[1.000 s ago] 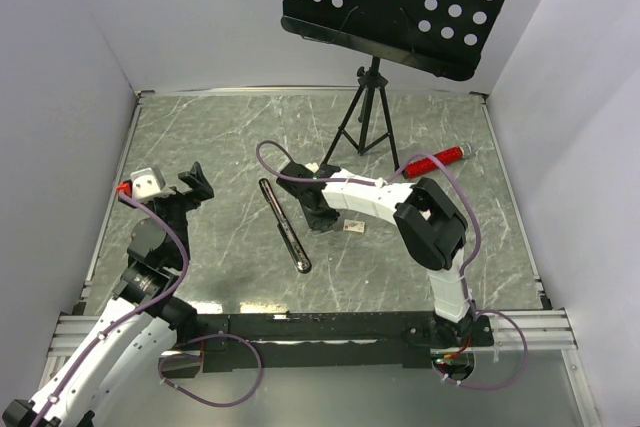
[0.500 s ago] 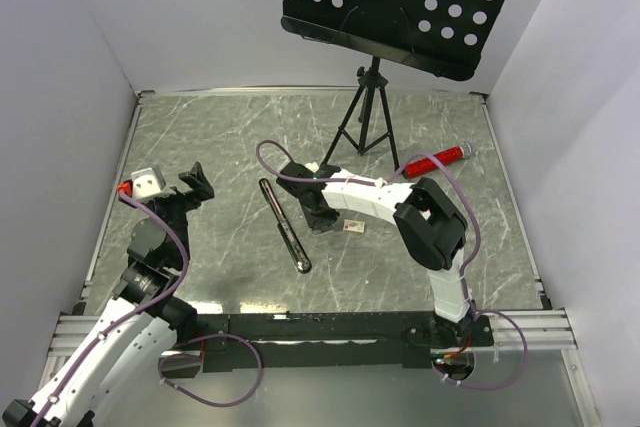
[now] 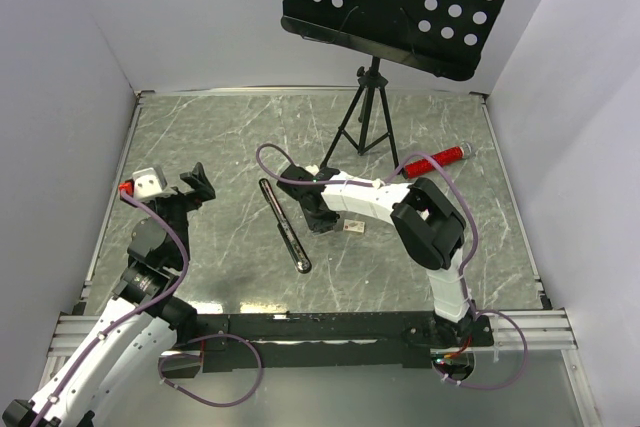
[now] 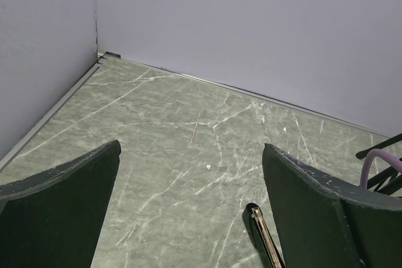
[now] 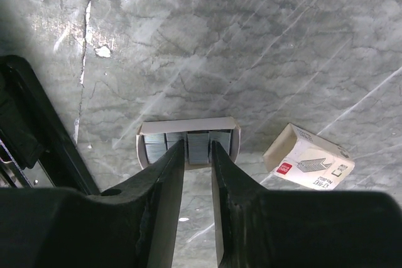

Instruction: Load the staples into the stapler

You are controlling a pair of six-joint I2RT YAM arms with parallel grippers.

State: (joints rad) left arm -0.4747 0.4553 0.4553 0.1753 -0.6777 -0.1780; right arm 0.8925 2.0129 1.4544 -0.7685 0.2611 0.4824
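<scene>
The staples (image 5: 198, 137) are a grey strip standing among other strips in a small white open tray (image 5: 188, 124) on the table. My right gripper (image 5: 198, 147) points down at the tray, its jaws nearly together with one finger on each side of that strip. In the top view the right gripper (image 3: 318, 215) is just right of the stapler (image 3: 285, 225), a long thin black bar lying open. The stapler's end shows in the left wrist view (image 4: 264, 233) and at the left of the right wrist view (image 5: 38, 130). My left gripper (image 4: 191, 149) is open and empty, raised at the left (image 3: 197, 182).
A small tan-and-white staple box (image 5: 309, 158) lies right of the tray, also in the top view (image 3: 352, 228). A red and silver long object (image 3: 437, 158) lies at the back right. A black tripod (image 3: 365, 117) carrying a dotted board stands at the back.
My right gripper has shifted very slightly by the tray. The left arm and the stapler have not moved.
</scene>
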